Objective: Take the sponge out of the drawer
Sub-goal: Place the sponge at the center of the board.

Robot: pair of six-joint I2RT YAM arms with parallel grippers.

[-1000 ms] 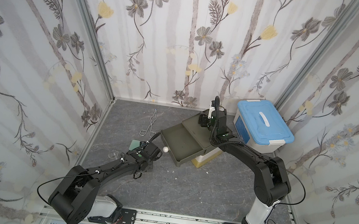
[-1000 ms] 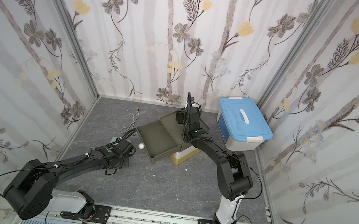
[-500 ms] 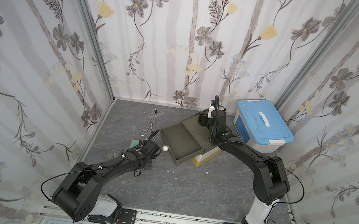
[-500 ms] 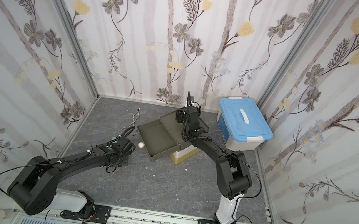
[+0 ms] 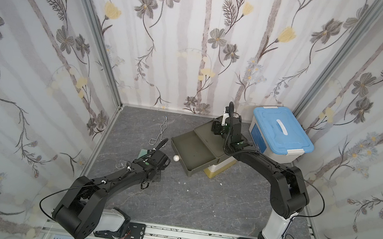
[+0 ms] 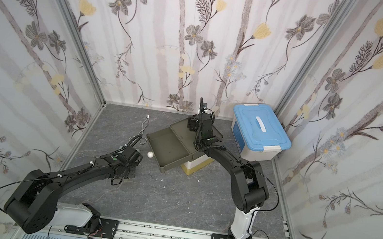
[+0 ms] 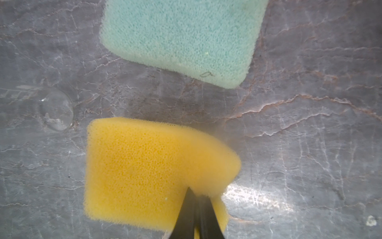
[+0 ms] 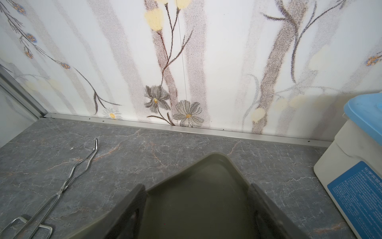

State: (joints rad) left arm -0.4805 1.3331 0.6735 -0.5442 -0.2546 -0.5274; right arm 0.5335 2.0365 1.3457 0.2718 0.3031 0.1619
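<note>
While the left arm (image 5: 113, 180) has barely shifted over the last second, the retrieval reads as nearly done: only the release seems left.

Left gripper (image 7: 195, 198): lower centre of the left wrist view; black fingers (image 7: 186, 213) pressed together, pinching one corner of the yellow foam sponge (image 7: 144, 171), which dents at the bite.

Yellow foam sponge: outside the olive-green plastic drawer (image 5: 186, 172), against the grey marbled tabletop (image 7: 310, 144); resting or just lifted, cannot tell.

Pale green foam sponge (image 7: 182, 39): upper centre of that view, apart from the yellow one.

Drawer: pulled open in both top views, nothing showing inside.

Right gripper (image 8: 198, 192): lower centre of the right wrist view; fingers wide open and empty above the olive-green cabinet top (image 8: 196, 217).
</note>
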